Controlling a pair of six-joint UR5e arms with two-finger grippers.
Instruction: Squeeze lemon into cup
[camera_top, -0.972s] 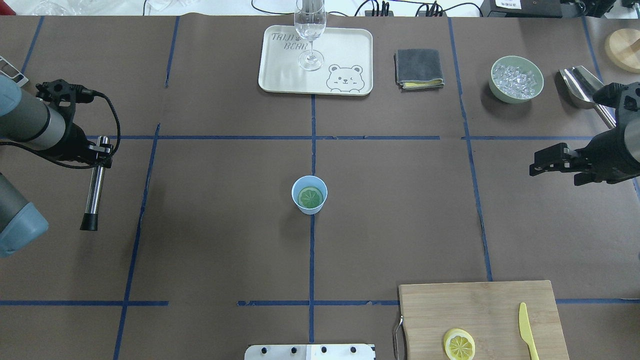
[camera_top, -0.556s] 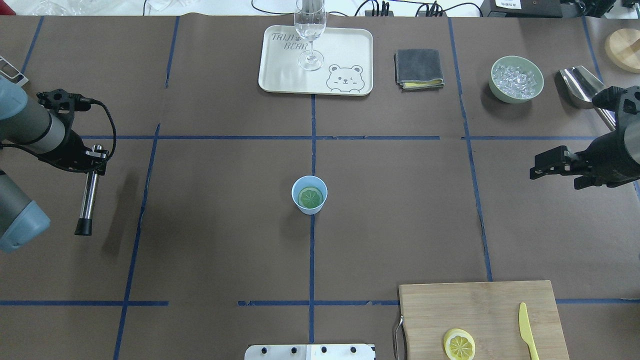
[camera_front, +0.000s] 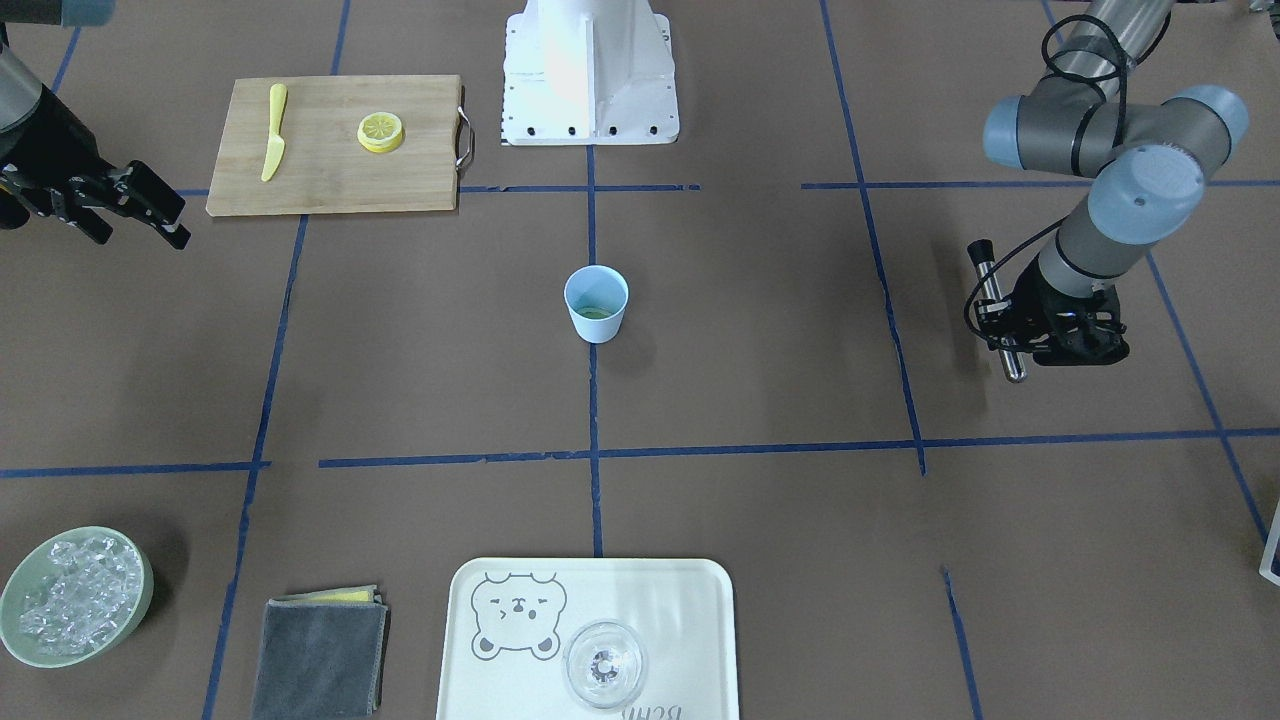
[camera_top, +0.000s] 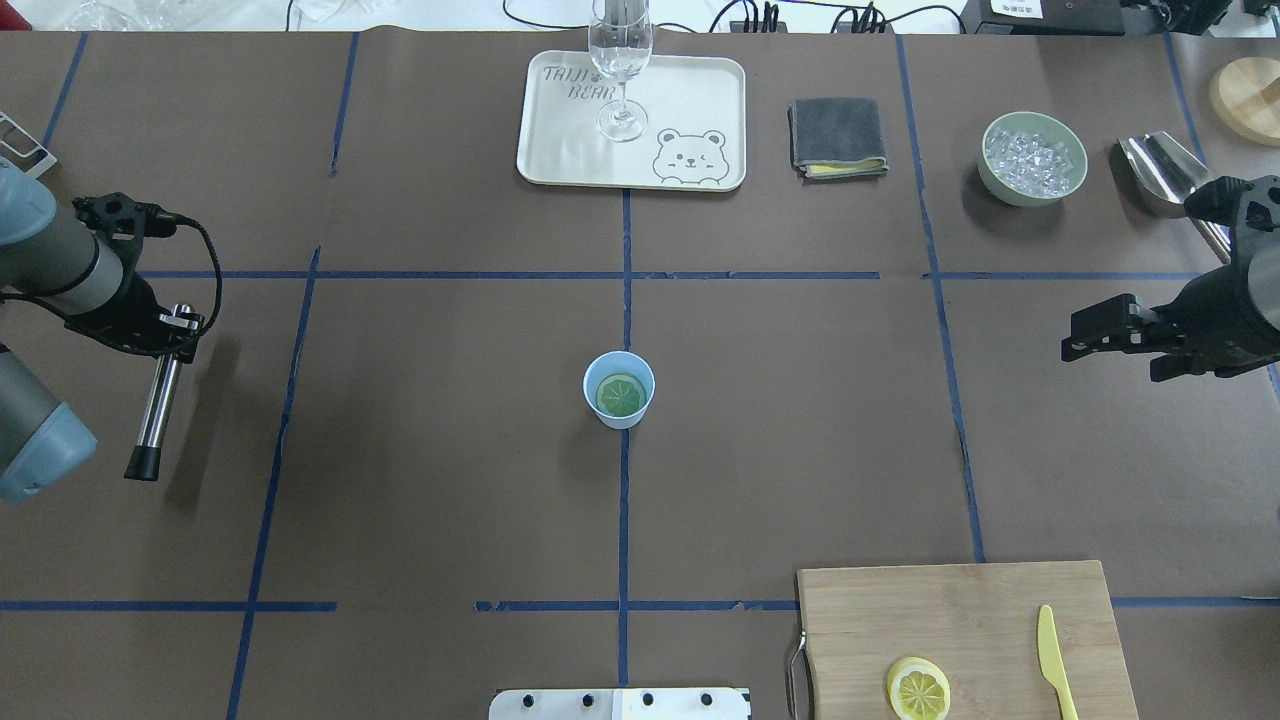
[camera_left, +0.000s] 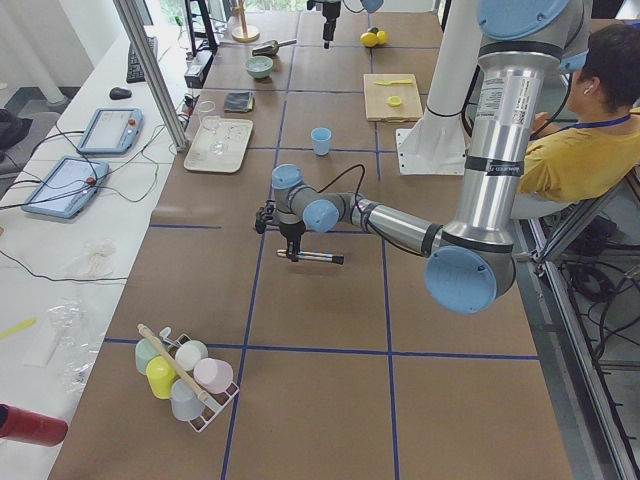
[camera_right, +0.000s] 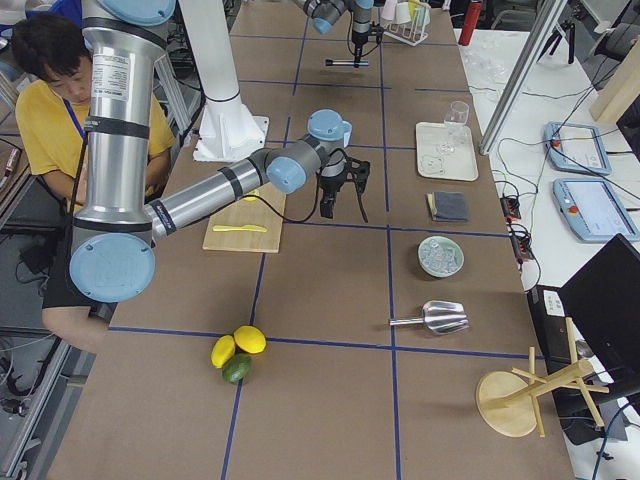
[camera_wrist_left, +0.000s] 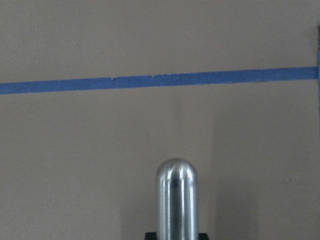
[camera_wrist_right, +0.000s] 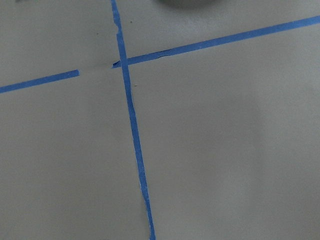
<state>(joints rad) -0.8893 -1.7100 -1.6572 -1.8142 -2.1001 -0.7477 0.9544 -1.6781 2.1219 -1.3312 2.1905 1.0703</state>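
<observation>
Jaws of left gripper (camera_top: 178, 326) pinch the rod (camera_top: 155, 400), right gripper's (camera_top: 1080, 335) spread; lower rod lying down, away from cup (camera_top: 619, 412), onto bare table.

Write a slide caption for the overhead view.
Left gripper holds a metal rod, right gripper open; cup sits centre, lemon on cutting board.

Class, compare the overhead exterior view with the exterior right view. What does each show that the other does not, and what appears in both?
Only the overhead exterior view looks down into the cup, where a round slice lies. Only the exterior right view shows three whole citrus fruits near the table's end and a person in a yellow shirt. Both show the cutting board with the knife, the bowl of ice, the metal scoop, and the left pincer holding a metal rod.
</observation>
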